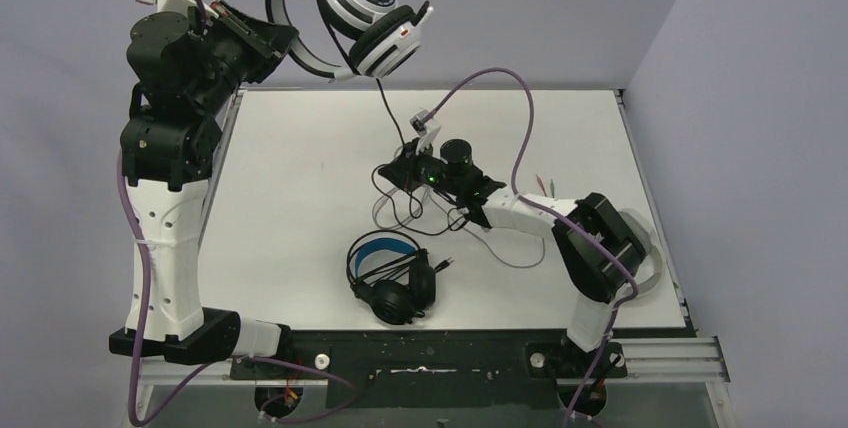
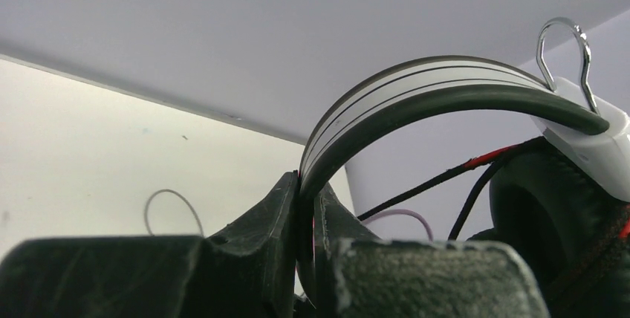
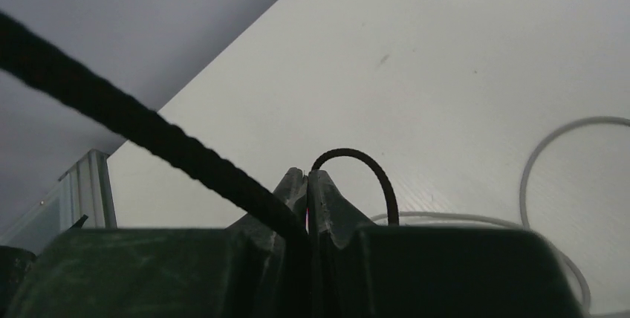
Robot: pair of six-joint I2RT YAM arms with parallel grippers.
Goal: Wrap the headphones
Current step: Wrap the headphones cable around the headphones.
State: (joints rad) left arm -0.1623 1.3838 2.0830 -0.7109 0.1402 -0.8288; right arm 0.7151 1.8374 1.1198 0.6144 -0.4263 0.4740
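Left jaws: pinching the striped headband of the white headset (image 1: 365, 13), one finger on each side of the band.
Right jaws: pressed together on the black cable (image 3: 148, 136), which runs in between the fingers and loops out above their tips.
Left gripper (image 2: 306, 184): raised high off the table (image 1: 300, 168), seen over its far-left corner.
Right gripper (image 3: 307, 177): low over the middle of the table, pointing toward the left edge.
White headset: hanging in the air from the left gripper, seen above the far edge; black ear pads, red trim, and a wire hook (image 2: 564, 50) at the top of one cup.
Black cable: drops from the white headset to the right gripper, with loose loops on the table beside it.
Black headset (image 1: 392, 278): lying near the middle of the near edge, blue-lined band toward the far side, apart from both grippers.
Pale cable (image 3: 535, 162): curved on the table under and to the near side of the right gripper.
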